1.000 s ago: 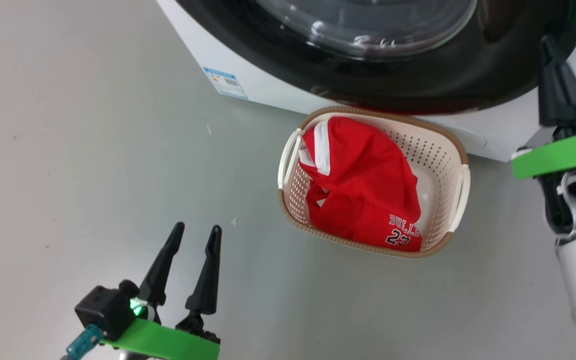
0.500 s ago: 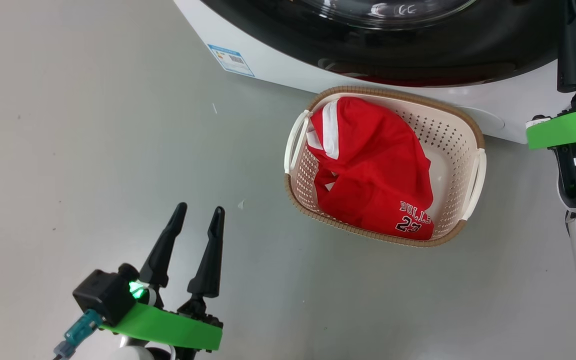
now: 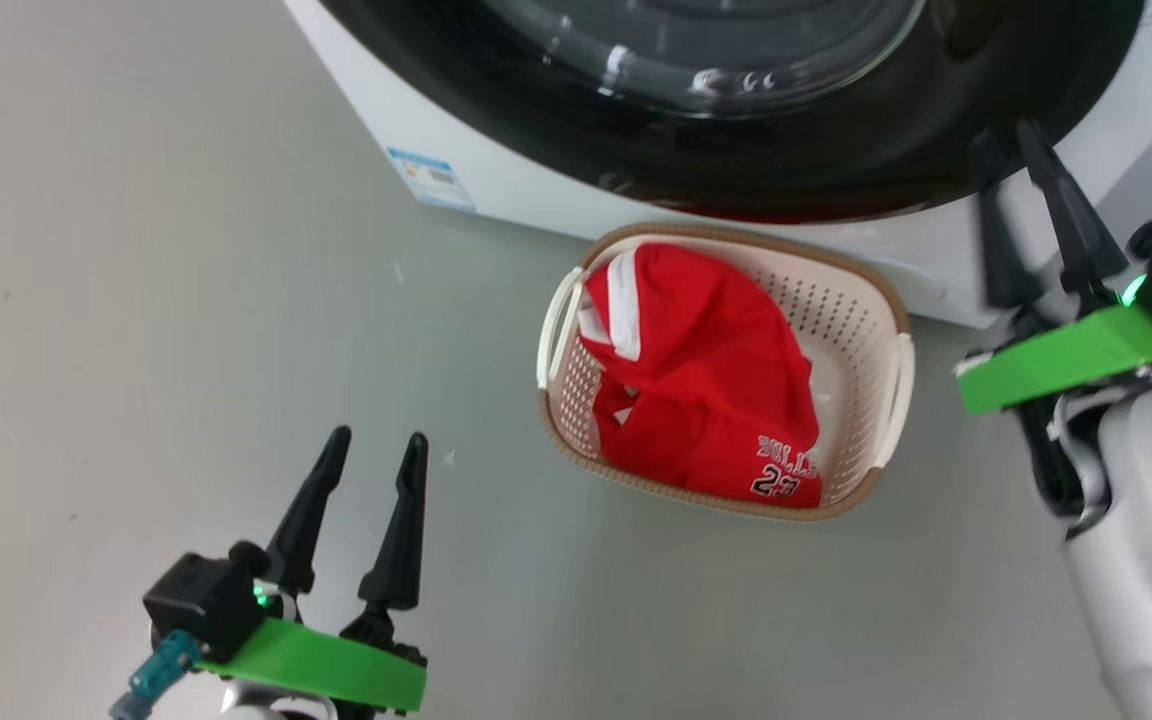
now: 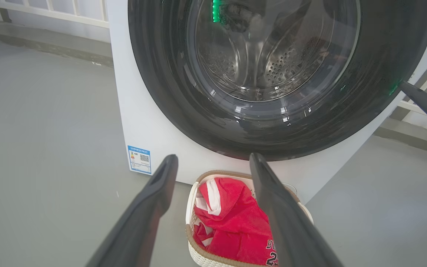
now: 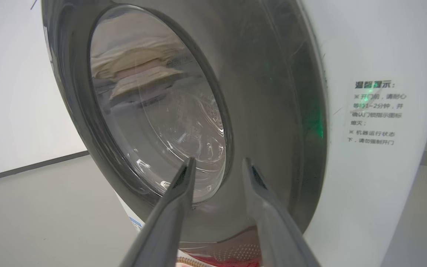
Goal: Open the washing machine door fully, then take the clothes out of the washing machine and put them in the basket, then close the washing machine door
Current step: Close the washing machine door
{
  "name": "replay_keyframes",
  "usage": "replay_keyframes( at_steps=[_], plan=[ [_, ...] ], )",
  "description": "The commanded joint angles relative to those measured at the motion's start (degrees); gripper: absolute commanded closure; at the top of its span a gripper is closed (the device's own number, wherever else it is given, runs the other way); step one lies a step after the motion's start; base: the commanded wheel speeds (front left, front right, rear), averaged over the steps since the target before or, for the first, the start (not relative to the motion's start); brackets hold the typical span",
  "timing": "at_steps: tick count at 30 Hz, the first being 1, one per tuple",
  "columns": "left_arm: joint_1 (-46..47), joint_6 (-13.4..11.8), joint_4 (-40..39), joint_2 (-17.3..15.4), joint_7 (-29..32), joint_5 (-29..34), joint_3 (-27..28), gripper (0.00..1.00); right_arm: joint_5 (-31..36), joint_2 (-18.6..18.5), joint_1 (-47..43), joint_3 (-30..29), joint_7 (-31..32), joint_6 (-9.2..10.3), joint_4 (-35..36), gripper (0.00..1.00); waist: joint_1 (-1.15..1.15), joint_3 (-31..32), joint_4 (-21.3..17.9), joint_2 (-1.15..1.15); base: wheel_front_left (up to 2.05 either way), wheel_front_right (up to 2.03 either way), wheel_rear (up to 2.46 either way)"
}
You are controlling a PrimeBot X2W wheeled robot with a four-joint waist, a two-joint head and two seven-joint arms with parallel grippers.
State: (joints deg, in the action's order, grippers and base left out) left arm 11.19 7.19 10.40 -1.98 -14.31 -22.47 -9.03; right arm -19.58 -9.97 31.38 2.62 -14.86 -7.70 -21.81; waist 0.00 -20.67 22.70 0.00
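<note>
Red jersey fabric, the clothes (image 3: 696, 380), lies bundled in the basket (image 3: 898, 372), white trim up and the "BULLS 23" lettering at the near corner. The basket stands on the grey floor (image 3: 136, 300) right at the foot of the washing machine (image 3: 536, 190), just under the lower curve of the washing machine door (image 3: 836, 170).

In both wrist views the door's black ring looks flush against the white front, with no gap visible at its edge, so it appears shut. Through the glass the steel drum (image 4: 269, 66) shows bare perforated metal and no cloth. Judged from this, unloading is done and the door is closed. What may remain is only for the arms to draw clear, though the latch itself cannot be checked from these views.

The right gripper (image 3: 1006, 135) hangs close by the door's right edge, its two dark fingers parted and nothing between them. From its own wrist camera they point at the ring and window without clearly touching. The left gripper (image 3: 378, 436) sits low over bare floor, well apart from the basket, with its fingers spread wide and empty.

Around the work are a small blue label (image 3: 426, 178) at the machine's lower corner, a notice sticker (image 5: 378, 111) with printed characters on the front panel beside the door, a white railing (image 4: 50, 7) behind the machine, and a tiny pale scrap (image 3: 449, 458) on the floor between the left gripper and the basket. Nothing blocks either arm. The basket's closeness to the machine would matter only if the door had to swing again.
</note>
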Motion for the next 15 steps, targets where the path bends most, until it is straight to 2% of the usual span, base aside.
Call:
replay_keyframes(
  at_steps=[1, 15],
  plan=[
    [-1.02, 0.3, -0.86, -0.9, -0.69, 0.72, 2.27, 0.0, 0.22, 0.91, -1.11, 1.32, -0.14, 0.21, 1.58, 0.0, 0.0, 2.13, -1.63, 0.0, 0.0, 0.0, 0.0],
    [-4.84, 0.3, 0.52, -1.5, -0.69, 4.92, 5.84, 0.0, -1.03, 2.94, -12.0, 2.73, -0.14, 0.21, 2.5, 0.0, 0.0, 9.26, -6.95, 0.0, 0.0, 0.0, 0.0]
  ],
)
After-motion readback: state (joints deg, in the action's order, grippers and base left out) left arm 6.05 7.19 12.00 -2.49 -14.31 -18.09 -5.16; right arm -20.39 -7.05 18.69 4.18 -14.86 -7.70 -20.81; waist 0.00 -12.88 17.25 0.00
